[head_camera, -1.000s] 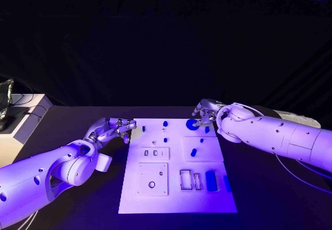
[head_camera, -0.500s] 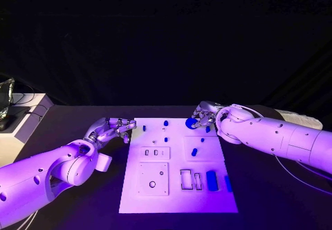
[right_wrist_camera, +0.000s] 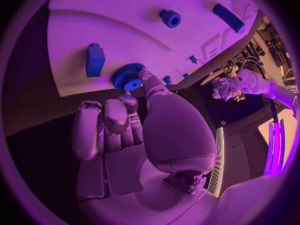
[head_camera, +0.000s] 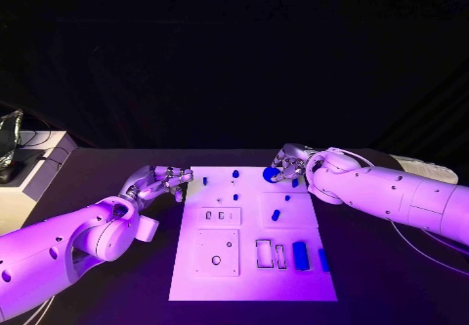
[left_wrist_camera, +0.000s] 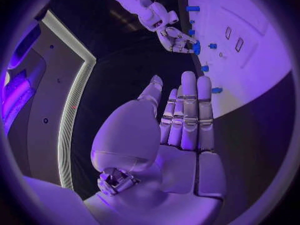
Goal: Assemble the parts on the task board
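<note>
L silver hand (head_camera: 159,183) hovered over black desk (head_camera: 97,169) just beside the white rectangular task board's (head_camera: 252,271) far-left corner; fingers straight, close together, holding nothing, palm clear in L wrist view (left_wrist_camera: 181,135). Board sat mid-desk w/ small blue parts: pegs upright at far end, a blue rectangular block (head_camera: 300,255) near the R edge. R silver hand (head_camera: 289,164) at far-right corner, thumb and finger tips on round blue toothed gear (head_camera: 271,175), (right_wrist_camera: 128,77), which sat at board's edge beside a small blue block (right_wrist_camera: 95,60).
</note>
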